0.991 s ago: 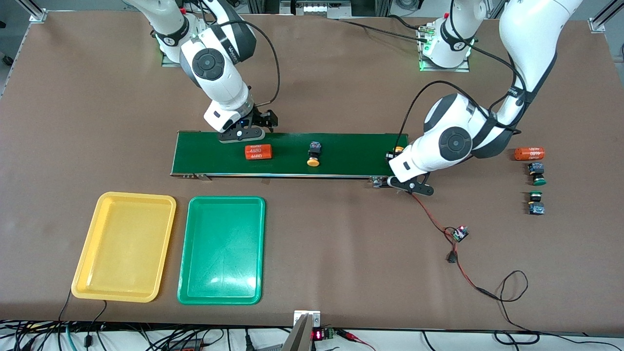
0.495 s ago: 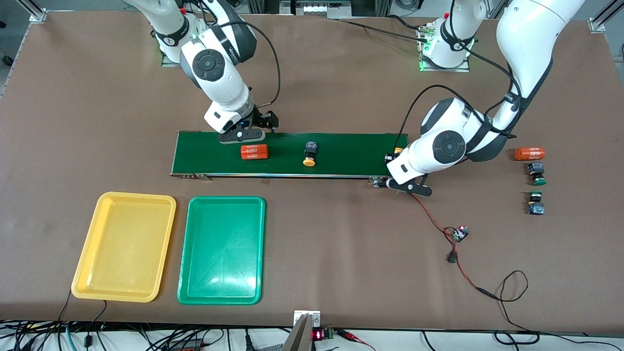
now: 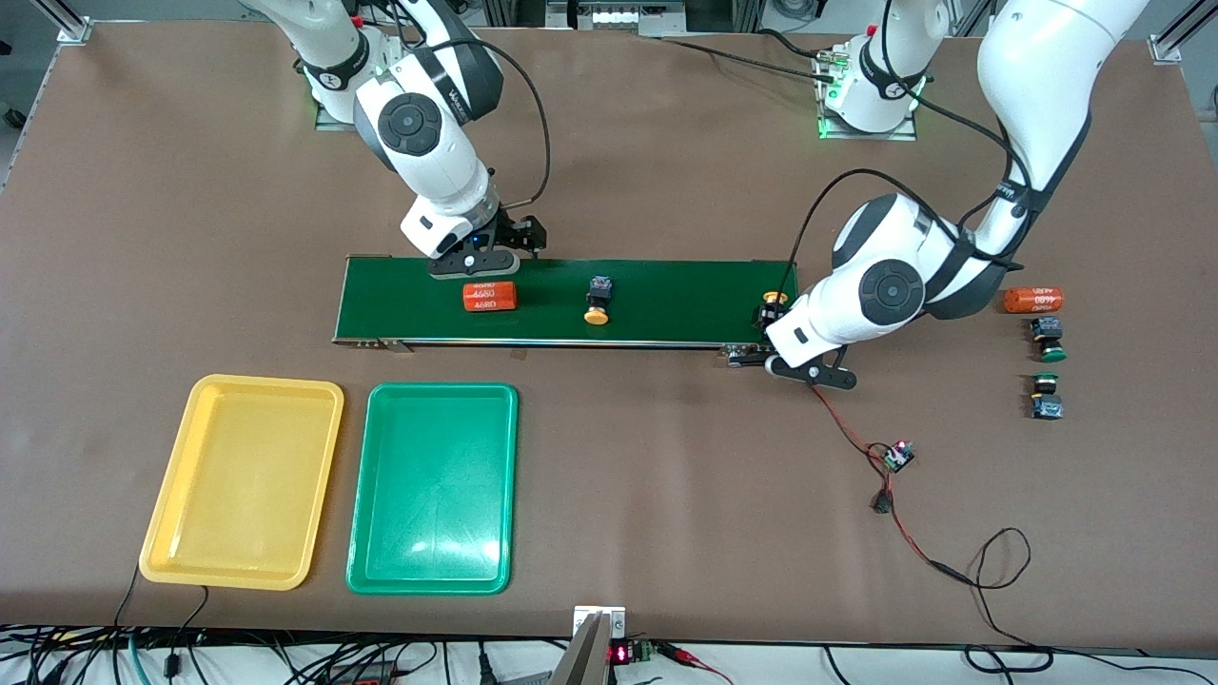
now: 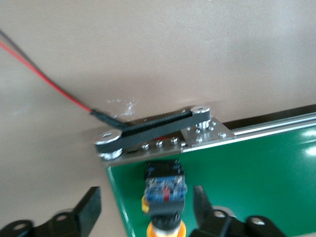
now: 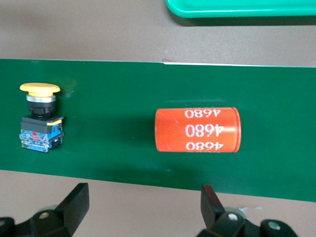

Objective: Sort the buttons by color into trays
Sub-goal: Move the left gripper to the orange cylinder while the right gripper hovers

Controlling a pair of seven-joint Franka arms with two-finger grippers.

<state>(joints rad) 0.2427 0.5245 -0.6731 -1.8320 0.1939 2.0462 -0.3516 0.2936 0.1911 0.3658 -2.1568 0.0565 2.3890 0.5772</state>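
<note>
From the front, a dark-green conveyor belt (image 3: 566, 302) carries an orange cylinder (image 3: 488, 296) and a yellow button (image 3: 598, 301), with a second yellow button (image 3: 772, 303) at the left arm's end, two green buttons (image 3: 1047, 340) on the table near another orange cylinder (image 3: 1033, 300), and the yellow tray (image 3: 244, 480) beside the green tray (image 3: 434, 488), nearer the camera. In the left wrist view the left gripper (image 4: 146, 207) stands spread around that end button (image 4: 164, 195), apparently not gripping it. In the right wrist view the right gripper (image 5: 143, 203) hangs spread over the belt edge by the cylinder (image 5: 197, 130), with the other button (image 5: 41, 118) alongside.
</note>
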